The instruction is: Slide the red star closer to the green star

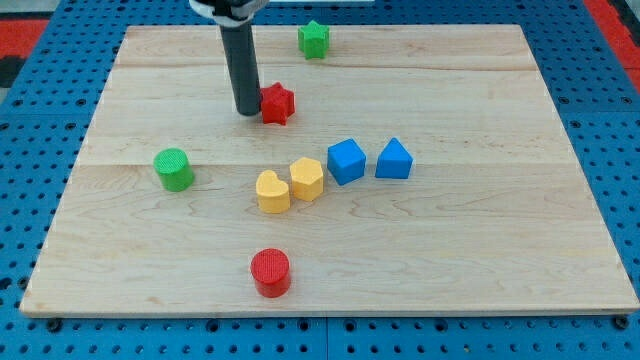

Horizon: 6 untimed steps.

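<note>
Near the desk's (480, 90) top edge, a little left of its middle, my tip (247, 112) stands on the wood just to the left of the red star (277, 103), touching it or all but touching it (the gap is too fine to judge). There is no claw on this arm, only the straight dark rod, so nothing about open or closed can be told. The green star (314, 39) sits right by the top edge, up and to the right of the red star, with bare wood between the two. A green cylinder (175, 169) stands alone toward the left edge, about halfway down. Around the desk's middle runs a slanting row: a yellow heart-like block and a yellow six-sided block side by side and touching, then a blue cube-like block (346, 161) just beside them, then a second blue block (394, 159) with a pointed top, slightly apart. A red cylinder (270, 272) rests near the bottom edge, below the yellow pair and well away from the tip.
</note>
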Each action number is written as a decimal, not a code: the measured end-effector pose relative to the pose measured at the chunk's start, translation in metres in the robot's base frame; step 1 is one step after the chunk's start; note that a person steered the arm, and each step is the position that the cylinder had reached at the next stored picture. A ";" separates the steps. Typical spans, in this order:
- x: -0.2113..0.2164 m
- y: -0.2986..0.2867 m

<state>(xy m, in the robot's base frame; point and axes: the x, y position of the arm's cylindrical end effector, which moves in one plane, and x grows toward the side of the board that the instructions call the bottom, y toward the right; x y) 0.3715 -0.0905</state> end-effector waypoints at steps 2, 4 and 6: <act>0.038 0.045; -0.016 0.030; -0.051 0.011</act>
<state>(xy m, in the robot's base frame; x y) 0.3205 -0.0799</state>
